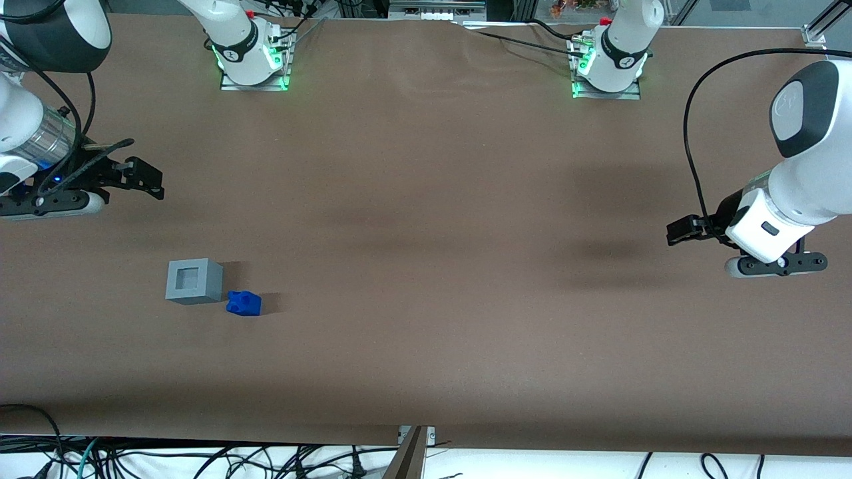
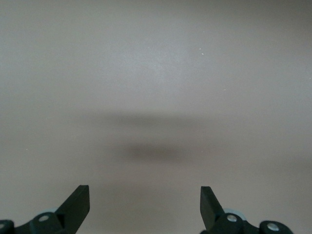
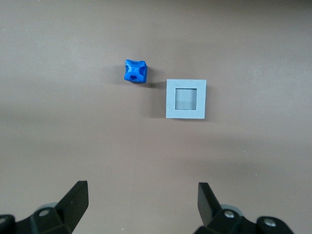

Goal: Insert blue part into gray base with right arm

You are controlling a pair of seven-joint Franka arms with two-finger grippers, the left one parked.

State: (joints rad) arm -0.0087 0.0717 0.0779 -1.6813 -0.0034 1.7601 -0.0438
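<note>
The blue part [image 1: 243,303] lies on the brown table beside the gray base [image 1: 194,281], a little nearer the front camera, almost touching its corner. The gray base stands upright with its square recess facing up and empty. Both also show in the right wrist view: the blue part [image 3: 135,71] and the gray base [image 3: 185,99], a small gap between them. My right gripper [image 1: 150,183] is open and empty, held above the table farther from the front camera than both things, at the working arm's end. In the wrist view the gripper [image 3: 143,197] has its black fingers wide apart over bare table.
The table is covered with brown cloth [image 1: 426,266]. Two arm bases with green lights [image 1: 253,60] stand at the table's edge farthest from the front camera. Cables [image 1: 200,459] hang below the near edge.
</note>
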